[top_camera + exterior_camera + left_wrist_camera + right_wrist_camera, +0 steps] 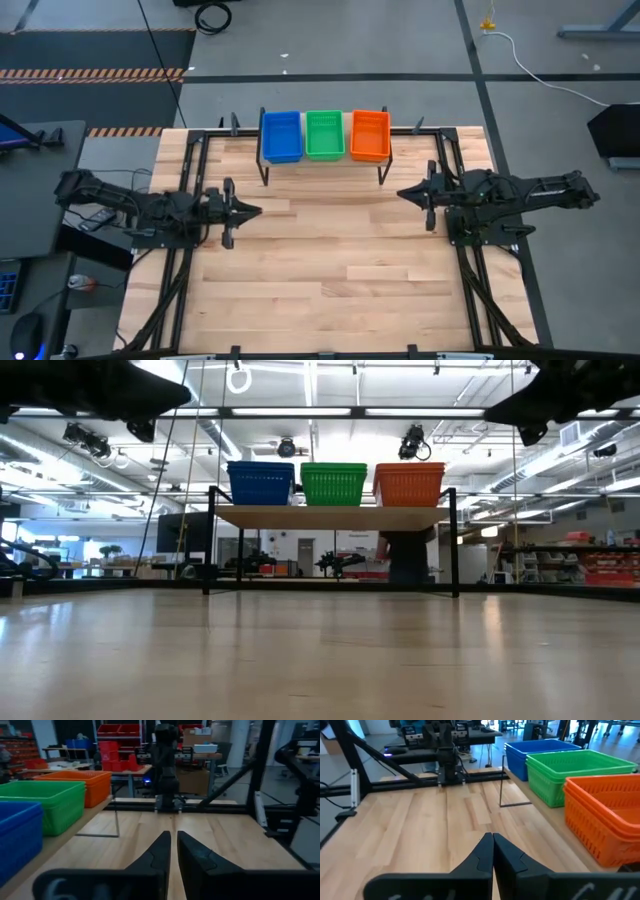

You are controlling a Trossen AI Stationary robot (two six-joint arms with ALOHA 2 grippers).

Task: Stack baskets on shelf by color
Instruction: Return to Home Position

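Observation:
On the shelf (pixel 325 162), a light plank on thin black legs at the table's far edge, stand three basket stacks side by side: blue (pixel 281 136), green (pixel 325 134) and orange (pixel 370 134), resting on their bottoms. The low view shows them in the same order: blue (pixel 260 483), green (pixel 334 484), orange (pixel 409 484). My left gripper (pixel 255 211) hovers above the table's left side, shut and empty, pointing right. My right gripper (pixel 402 194) hovers on the right side, shut and empty, pointing left. Both are clear of the shelf.
Black frame rails (pixel 180 270) run along the table's left and right sides and behind the shelf. The wooden tabletop (pixel 330 270) lies bare between the arms and toward the near edge. The room beyond holds shelving and benches.

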